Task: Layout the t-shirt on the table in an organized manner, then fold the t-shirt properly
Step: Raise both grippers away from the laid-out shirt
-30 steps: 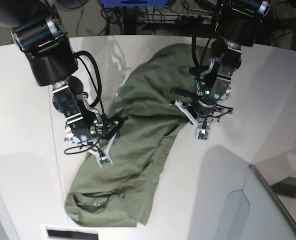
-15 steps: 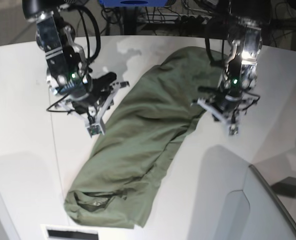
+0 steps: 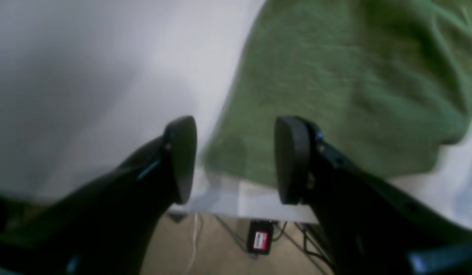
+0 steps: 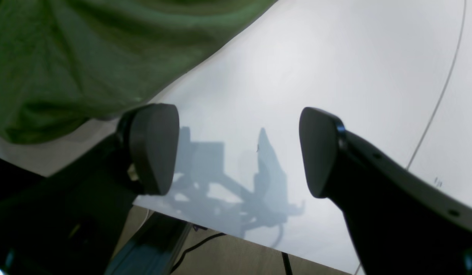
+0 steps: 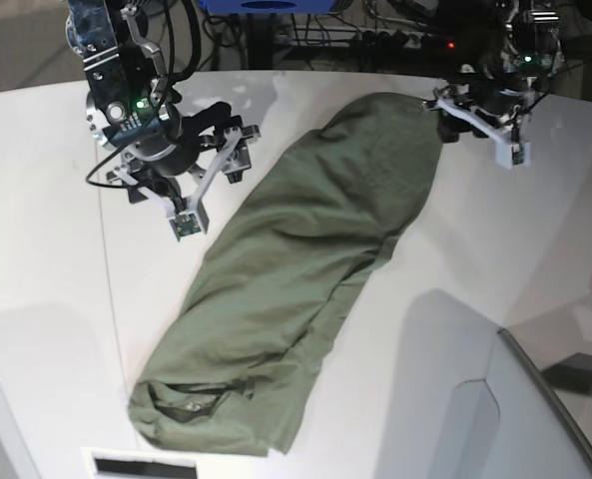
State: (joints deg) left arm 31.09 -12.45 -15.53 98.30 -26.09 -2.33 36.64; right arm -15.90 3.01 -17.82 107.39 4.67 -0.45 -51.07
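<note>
The olive-green t-shirt (image 5: pixel 305 259) lies bunched in a long diagonal strip on the white table (image 5: pixel 36 220), running from the far right to the near left. Its collar end (image 5: pixel 191 409) is nearest me. My left gripper (image 5: pixel 453 105) hovers open just off the shirt's far end. In the left wrist view the left gripper (image 3: pixel 236 160) holds nothing, and the t-shirt (image 3: pixel 335 76) edge lies below its gap near the table's far edge. My right gripper (image 5: pixel 226 150) stands wide open beside the shirt's left side. The right wrist view shows this gripper (image 4: pixel 238 152) over bare table (image 4: pixel 335 57), with the t-shirt (image 4: pixel 68 57) at upper left.
Past the table's far edge there is floor with cables and a black power block (image 3: pixel 260 240). A grey-white panel (image 5: pixel 535 419) rises at the near right. A thin seam line (image 5: pixel 106 289) runs down the table's left side.
Both grippers have let go of the shirt and opened. Both arms moved toward the table's far side, the left one farther. The shirt still reaches about as far toward the far edge.
</note>
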